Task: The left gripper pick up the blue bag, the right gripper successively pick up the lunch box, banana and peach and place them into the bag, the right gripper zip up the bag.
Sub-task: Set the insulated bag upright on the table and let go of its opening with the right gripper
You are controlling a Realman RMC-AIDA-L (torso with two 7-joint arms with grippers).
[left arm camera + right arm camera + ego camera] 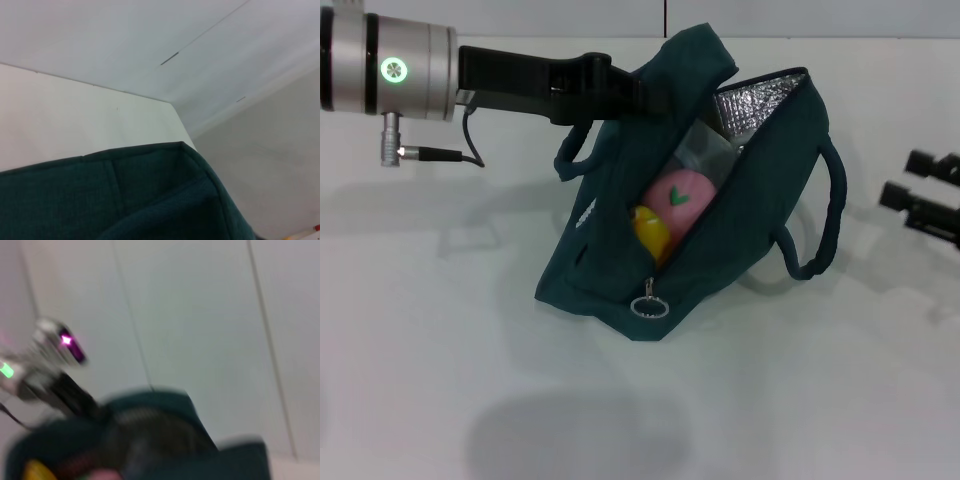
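Blue bag (740, 225) sits on the white table (470, 350), mouth open and tipped toward the camera, silver foil lining (750, 105) showing at the far rim. Zip is undone; metal ring pull (648, 305) hangs at the near end of the opening. Inside: peach (678, 200), pink with a small green mark, banana (652, 232) end just beside it on the near side, and the clear lunch box (705, 150) behind the peach, only partly visible. One loop handle (825, 215) droops off the bag's right side, another (572, 155) sticks out on its left.

Left gripper (630, 90) reaches in from the left, its fingers clamped on the bag's upper left edge and holding it up; green ring light on its silver wrist. Left wrist view shows teal fabric close up.

Right gripper (925, 195) is at the right edge of the head view, well apart from the bag, above the table, with nothing visibly in it; whether its fingers are parted or closed, cannot tell.
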